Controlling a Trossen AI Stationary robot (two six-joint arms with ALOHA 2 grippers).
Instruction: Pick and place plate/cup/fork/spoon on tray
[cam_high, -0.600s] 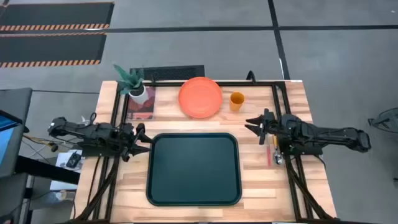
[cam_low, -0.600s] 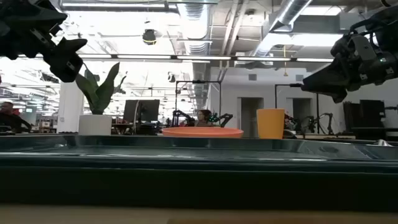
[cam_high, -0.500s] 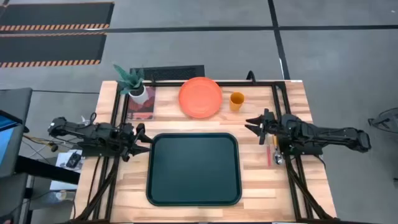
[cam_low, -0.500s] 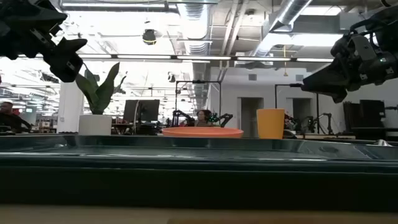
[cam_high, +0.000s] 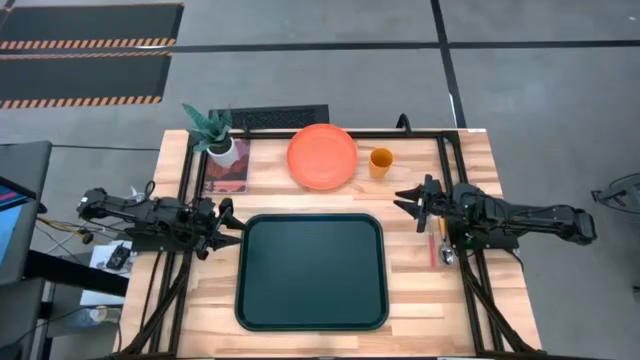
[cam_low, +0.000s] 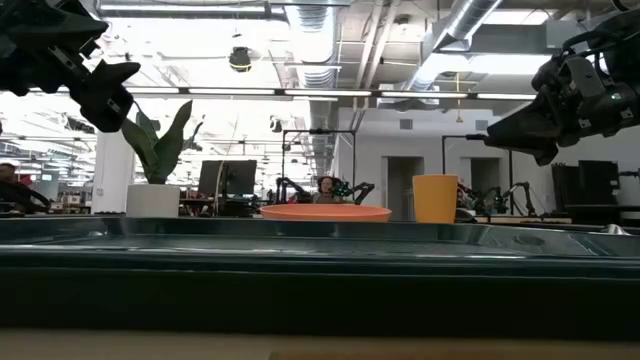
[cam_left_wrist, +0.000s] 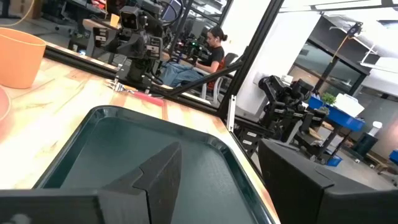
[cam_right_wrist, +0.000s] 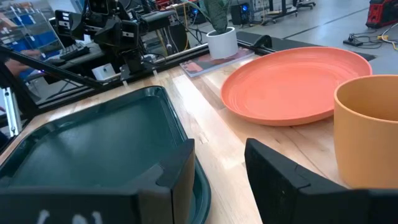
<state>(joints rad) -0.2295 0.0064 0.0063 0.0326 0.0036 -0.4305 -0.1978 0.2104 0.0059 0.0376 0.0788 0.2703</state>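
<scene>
The dark green tray (cam_high: 310, 272) lies in the middle of the table. The orange plate (cam_high: 322, 156) and the small orange cup (cam_high: 380, 162) stand on the wood behind it; both also show in the right wrist view, the plate (cam_right_wrist: 292, 84) and the cup (cam_right_wrist: 367, 134). The fork's red handle (cam_high: 433, 250) lies on the wood right of the tray, beside a silver end (cam_high: 448, 257) under my right arm; I cannot tell if that is the spoon. My left gripper (cam_high: 232, 228) hovers open at the tray's left edge. My right gripper (cam_high: 405, 202) hovers open right of the tray, near the cup.
A white plant pot (cam_high: 225, 150) stands at the far left on a reddish flat thing (cam_high: 227, 178). Black frame rails (cam_high: 455, 175) run along the table's sides and back. A seated person (cam_left_wrist: 208, 53) shows in the room beyond the table.
</scene>
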